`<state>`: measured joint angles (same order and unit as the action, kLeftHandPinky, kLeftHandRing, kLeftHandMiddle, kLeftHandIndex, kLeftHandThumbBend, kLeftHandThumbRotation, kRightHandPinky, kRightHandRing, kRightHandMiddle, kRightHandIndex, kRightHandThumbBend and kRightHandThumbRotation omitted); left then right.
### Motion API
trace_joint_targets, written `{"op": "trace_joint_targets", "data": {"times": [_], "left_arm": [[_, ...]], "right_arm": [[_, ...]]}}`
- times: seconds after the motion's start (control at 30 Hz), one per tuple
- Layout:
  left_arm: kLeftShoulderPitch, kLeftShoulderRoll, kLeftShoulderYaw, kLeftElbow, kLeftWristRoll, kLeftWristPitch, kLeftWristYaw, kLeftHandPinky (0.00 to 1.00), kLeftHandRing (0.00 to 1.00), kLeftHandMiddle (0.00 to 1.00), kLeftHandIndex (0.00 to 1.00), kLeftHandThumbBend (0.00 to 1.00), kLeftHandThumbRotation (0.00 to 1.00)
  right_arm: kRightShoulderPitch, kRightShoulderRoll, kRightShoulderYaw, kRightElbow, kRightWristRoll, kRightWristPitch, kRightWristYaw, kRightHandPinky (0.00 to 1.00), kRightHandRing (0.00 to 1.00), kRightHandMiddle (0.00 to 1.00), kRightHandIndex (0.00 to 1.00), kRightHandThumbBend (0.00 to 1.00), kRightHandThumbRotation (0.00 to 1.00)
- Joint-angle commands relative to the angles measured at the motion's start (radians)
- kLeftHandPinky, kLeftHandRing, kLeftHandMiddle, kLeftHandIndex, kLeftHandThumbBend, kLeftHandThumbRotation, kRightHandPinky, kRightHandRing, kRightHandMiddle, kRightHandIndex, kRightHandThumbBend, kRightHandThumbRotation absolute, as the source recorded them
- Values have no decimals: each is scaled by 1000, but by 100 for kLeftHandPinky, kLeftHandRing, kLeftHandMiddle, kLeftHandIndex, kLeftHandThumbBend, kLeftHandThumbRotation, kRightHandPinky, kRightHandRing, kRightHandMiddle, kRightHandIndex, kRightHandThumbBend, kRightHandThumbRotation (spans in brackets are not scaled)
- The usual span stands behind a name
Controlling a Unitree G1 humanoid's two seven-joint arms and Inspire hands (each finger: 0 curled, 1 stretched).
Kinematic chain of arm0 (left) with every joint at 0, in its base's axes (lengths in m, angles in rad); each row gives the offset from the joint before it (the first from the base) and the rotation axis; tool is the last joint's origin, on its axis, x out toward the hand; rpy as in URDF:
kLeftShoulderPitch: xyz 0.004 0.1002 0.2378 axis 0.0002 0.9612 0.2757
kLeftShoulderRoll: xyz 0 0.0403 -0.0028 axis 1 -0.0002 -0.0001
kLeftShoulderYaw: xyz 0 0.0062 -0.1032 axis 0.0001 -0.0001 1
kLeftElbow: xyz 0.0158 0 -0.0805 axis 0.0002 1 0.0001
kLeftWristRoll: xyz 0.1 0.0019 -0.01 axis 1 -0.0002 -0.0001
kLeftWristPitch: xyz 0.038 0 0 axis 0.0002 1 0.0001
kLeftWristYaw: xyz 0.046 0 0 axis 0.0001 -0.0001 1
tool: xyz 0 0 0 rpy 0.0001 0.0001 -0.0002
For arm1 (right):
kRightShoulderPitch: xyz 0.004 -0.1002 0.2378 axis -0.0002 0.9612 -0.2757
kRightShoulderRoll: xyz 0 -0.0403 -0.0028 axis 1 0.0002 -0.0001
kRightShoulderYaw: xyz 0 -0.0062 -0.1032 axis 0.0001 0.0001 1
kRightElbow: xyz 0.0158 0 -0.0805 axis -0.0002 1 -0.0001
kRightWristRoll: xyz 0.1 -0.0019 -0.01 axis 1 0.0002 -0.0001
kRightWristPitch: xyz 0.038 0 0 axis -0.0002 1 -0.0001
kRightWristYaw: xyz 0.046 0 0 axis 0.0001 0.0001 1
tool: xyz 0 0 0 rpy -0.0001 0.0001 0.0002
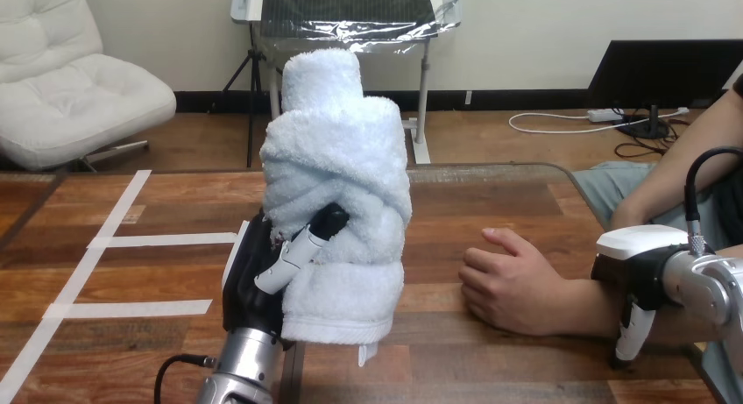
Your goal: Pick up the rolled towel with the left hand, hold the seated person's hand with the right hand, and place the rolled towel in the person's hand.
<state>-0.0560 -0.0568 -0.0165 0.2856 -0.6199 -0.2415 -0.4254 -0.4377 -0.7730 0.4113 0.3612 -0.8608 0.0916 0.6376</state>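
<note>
- My left hand (251, 286) clamps the rolled towel (337, 150) upright above the wooden table (491, 198), fingers (293, 257) curled across its lower half.
- My right hand (635, 246) sits over the person's forearm (574, 306) at the view's right. Whether it has closed round it I cannot tell from this angle.
- The person's hand (508, 286) rests on the table, loosely curled, well apart from the towel.
- The step, as I judge it: secure that hand and get its palm open before carrying the towel across, then lower the towel gently without squeezing harder.
- The towel is thick white terry, wrapped in crossing bands into a stubby cylinder. It should compress rather than slip.
</note>
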Motion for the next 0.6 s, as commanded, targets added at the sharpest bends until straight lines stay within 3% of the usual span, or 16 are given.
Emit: {"op": "trace_joint_targets", "data": {"times": [0.0, 0.3, 0.57], "left_arm": [[-43, -81, 14, -58, -10, -4, 4, 22, 28, 35, 44, 79, 9], [-55, -78, 24, -30, 0, -3, 20, 23, 28, 35, 45, 80, 8], [-73, -52, 15, 5, 113, -9, 116, 24, 29, 35, 45, 81, 10]], "right_arm": [[2, 23, 7, 35, 12, 16, -4, 29, 46, 58, 53, 74, 0], [22, 24, -21, 28, 59, -8, -69, 23, 37, 49, 49, 75, 0], [35, 20, -33, 6, 83, -1, -99, 23, 35, 48, 48, 74, 0]]}}
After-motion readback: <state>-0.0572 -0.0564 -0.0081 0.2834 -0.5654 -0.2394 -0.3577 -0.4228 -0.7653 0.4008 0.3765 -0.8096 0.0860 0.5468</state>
